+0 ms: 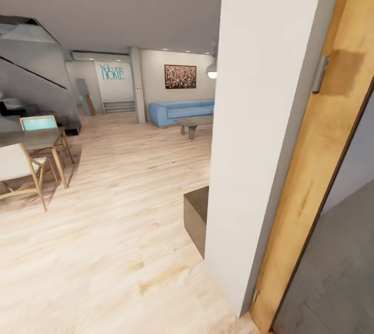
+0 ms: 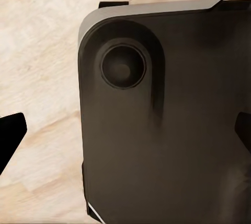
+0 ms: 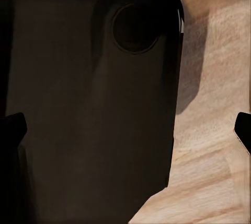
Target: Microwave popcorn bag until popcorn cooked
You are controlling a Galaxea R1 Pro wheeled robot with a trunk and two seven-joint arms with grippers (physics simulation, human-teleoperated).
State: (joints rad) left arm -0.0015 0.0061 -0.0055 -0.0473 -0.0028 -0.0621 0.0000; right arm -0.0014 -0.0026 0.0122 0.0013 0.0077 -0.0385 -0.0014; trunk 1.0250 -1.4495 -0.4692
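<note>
The popcorn bag, the microwave and the countertop are out of view. I face a white wall end (image 1: 259, 116) beside a wooden door (image 1: 322, 168), with a living room beyond. My left gripper (image 2: 125, 135) hangs open over my own dark base (image 2: 167, 172) and the pale wood floor (image 2: 42, 51). Its black fingertips (image 2: 10, 135) stand far apart with nothing between them. My right gripper (image 3: 125, 132) is open too, above the dark base (image 3: 78, 156), and its fingertips (image 3: 243, 130) hold nothing.
A low dark block (image 1: 196, 217) juts from the wall end at floor level. Left stand a dining table (image 1: 31, 139) and wooden chairs (image 1: 21, 168). Far back are a blue sofa (image 1: 179, 110) and a coffee table (image 1: 195, 123). Grey flooring (image 1: 337, 271) lies past the door.
</note>
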